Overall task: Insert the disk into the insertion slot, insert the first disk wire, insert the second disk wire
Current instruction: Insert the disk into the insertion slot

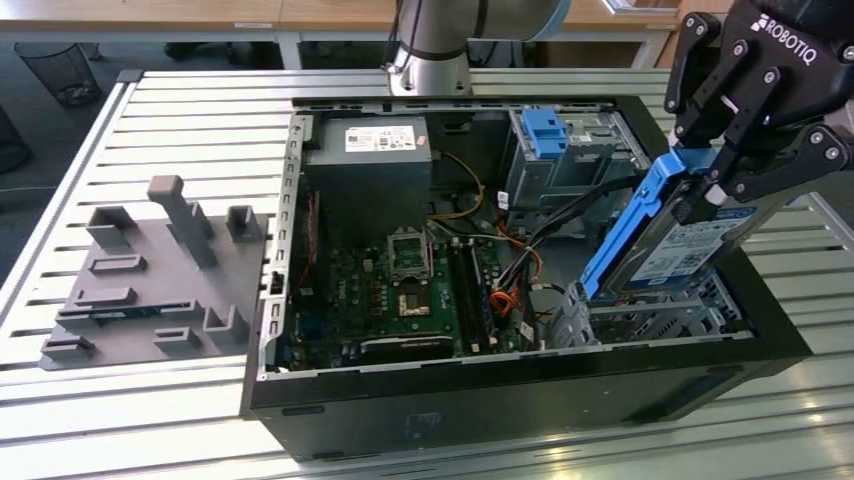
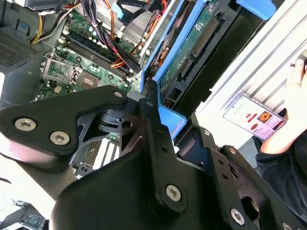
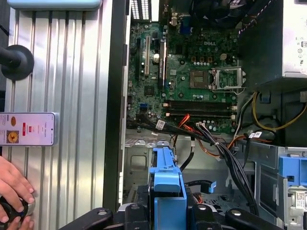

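In the exterior view my gripper [image 1: 705,188] is shut on the disk [image 1: 674,250], a silver drive with a white label in a bright blue carrier. The disk hangs steeply tilted over the open computer case, its lower end at the mouth of the insertion slot [image 1: 661,318], a low perforated metal cage at the case's near right corner. The second wrist view shows the disk's green circuit board underside [image 2: 192,50] running away from the gripper [image 2: 160,117]. In the first wrist view the blue carrier [image 3: 165,179] stands up between the jaws of the gripper [image 3: 168,213], above the silver cage [image 3: 139,160].
A taller grey cage with a blue latch [image 1: 550,135] stands behind the slot. Orange and black cables [image 1: 514,280] cross the case next to the motherboard [image 1: 400,285]. A grey fixture plate [image 1: 147,280] lies at the exterior view's left. A person's hand [image 3: 12,189] and a phone [image 3: 29,129] rest beside the case.
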Tool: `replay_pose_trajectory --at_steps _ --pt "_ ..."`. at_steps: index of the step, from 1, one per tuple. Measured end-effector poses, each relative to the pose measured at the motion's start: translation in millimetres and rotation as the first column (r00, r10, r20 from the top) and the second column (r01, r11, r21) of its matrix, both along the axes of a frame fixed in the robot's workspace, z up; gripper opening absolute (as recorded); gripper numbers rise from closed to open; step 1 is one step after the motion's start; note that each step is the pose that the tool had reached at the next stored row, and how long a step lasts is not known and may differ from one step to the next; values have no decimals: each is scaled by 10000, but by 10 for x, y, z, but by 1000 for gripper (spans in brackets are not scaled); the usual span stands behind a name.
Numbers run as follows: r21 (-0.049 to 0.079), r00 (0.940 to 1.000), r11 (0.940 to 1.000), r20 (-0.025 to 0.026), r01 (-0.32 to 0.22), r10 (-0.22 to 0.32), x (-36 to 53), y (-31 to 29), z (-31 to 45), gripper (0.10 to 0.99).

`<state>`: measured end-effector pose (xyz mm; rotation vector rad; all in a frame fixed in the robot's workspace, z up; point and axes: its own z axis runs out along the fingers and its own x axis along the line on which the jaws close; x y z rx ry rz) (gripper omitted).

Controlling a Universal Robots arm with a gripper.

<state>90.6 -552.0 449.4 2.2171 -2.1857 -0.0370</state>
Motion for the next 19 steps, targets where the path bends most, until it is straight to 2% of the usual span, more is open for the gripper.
replay_pose_trajectory --at_steps 19 --pt "1 9999 9999 0 132 -132 18 0 -91 365"
